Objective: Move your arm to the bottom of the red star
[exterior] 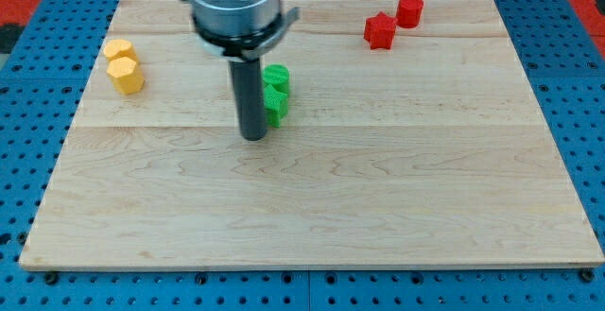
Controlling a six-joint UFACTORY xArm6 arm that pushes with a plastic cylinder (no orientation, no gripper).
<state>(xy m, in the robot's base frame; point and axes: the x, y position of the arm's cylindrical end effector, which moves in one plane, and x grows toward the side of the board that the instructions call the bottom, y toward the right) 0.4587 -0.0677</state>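
Rod hides green blocks' (277,93) left (shapes unclear).

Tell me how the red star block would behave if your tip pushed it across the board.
The red star looks squat and flat-based, so it would likely slide rather than tip or roll. Its points may make it turn if my tip meets it off-centre. It looks rigid and small, so probably light. The red cylinder-like block sits close at its upper right and could get nudged too.

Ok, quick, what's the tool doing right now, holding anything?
No jaws, so nothing held: my tip sits on the board beside the green blocks, on the view's left, far from the red star.
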